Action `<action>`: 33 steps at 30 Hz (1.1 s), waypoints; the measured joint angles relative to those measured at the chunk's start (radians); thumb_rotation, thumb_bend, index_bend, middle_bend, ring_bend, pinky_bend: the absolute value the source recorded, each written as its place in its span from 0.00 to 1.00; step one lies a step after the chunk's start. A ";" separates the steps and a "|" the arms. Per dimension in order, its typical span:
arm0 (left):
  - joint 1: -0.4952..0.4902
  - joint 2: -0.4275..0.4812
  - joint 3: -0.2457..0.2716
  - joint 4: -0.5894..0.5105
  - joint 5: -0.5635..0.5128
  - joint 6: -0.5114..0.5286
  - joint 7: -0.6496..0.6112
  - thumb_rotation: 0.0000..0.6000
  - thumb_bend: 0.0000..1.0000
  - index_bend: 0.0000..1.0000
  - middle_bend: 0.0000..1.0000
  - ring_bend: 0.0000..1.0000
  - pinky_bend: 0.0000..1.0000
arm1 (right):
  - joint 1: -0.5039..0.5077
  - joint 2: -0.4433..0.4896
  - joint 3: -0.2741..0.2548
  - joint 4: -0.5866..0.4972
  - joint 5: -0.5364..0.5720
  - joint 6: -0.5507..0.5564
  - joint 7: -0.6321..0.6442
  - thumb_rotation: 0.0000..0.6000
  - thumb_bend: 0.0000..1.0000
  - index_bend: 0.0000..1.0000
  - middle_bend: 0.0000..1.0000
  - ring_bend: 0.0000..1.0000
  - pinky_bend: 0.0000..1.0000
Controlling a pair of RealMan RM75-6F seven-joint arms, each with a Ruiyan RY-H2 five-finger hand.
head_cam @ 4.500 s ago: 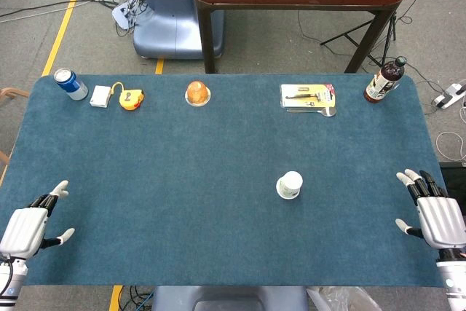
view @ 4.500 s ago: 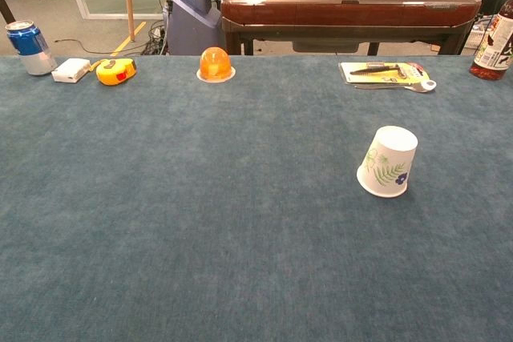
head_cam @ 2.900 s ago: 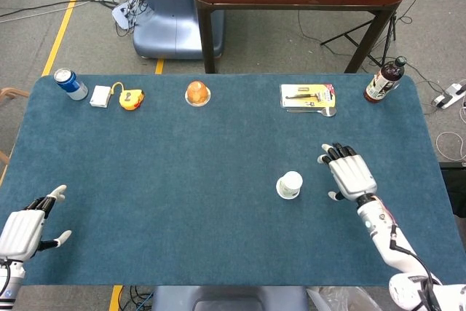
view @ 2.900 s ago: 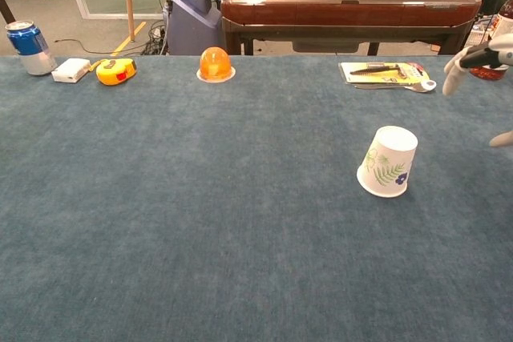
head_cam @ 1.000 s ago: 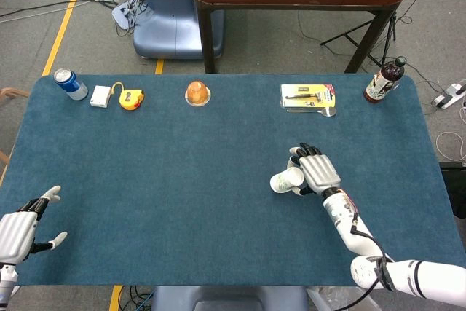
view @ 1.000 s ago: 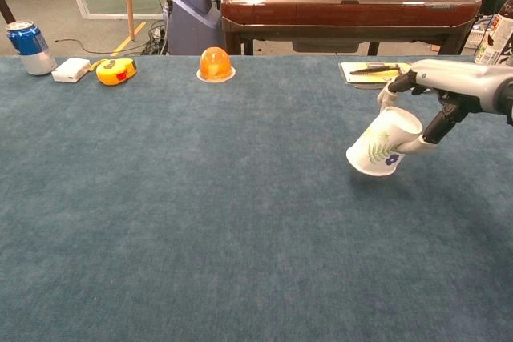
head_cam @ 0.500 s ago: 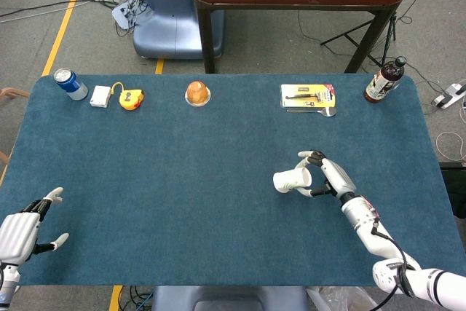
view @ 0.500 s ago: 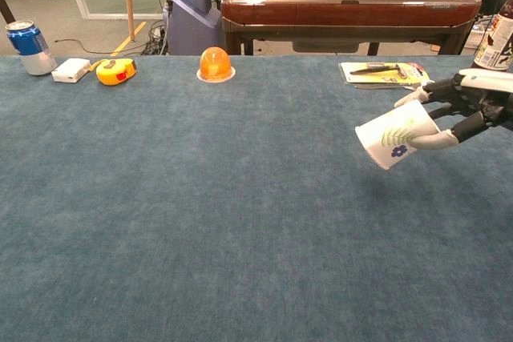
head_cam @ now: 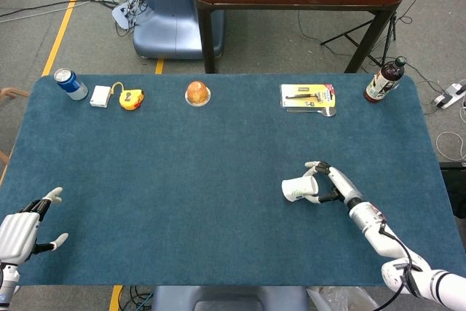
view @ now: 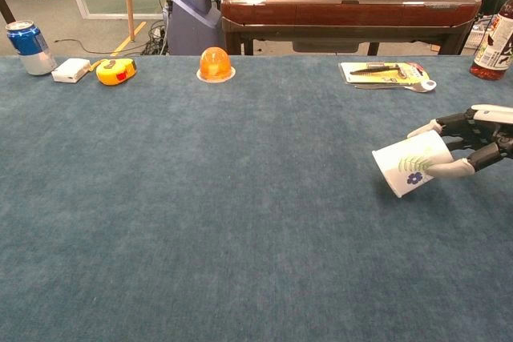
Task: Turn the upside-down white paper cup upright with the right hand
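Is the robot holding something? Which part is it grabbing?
Yes. The right hand holds the white paper cup by its closed bottom end, fingers around the side, with the open mouth pointing left. The left hand holds nothing.

The white paper cup (view: 411,164) is showing a green fern and blue flower print, in the right hand's (view: 473,146) black-and-white fingers.

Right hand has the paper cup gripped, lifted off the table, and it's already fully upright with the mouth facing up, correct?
Not upright. The right hand does grip the paper cup, but it is touching the table, and the chest view shows it tipped on its side, mouth pointing toward the robot's left.
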 measured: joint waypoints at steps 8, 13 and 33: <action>-0.001 -0.002 0.001 0.000 0.002 -0.001 0.004 1.00 0.15 0.12 0.29 0.27 0.44 | -0.007 0.048 -0.007 -0.064 -0.006 0.052 -0.168 1.00 0.08 0.20 0.08 0.00 0.05; -0.001 -0.002 0.001 0.000 0.000 -0.003 0.004 1.00 0.15 0.13 0.29 0.27 0.44 | -0.012 0.084 -0.008 -0.130 0.016 0.098 -0.360 1.00 0.07 0.20 0.07 0.00 0.05; -0.001 0.002 0.000 -0.001 -0.003 -0.004 -0.006 1.00 0.15 0.12 0.29 0.27 0.44 | 0.069 0.109 -0.010 -0.366 0.337 0.252 -1.314 1.00 0.07 0.26 0.07 0.00 0.00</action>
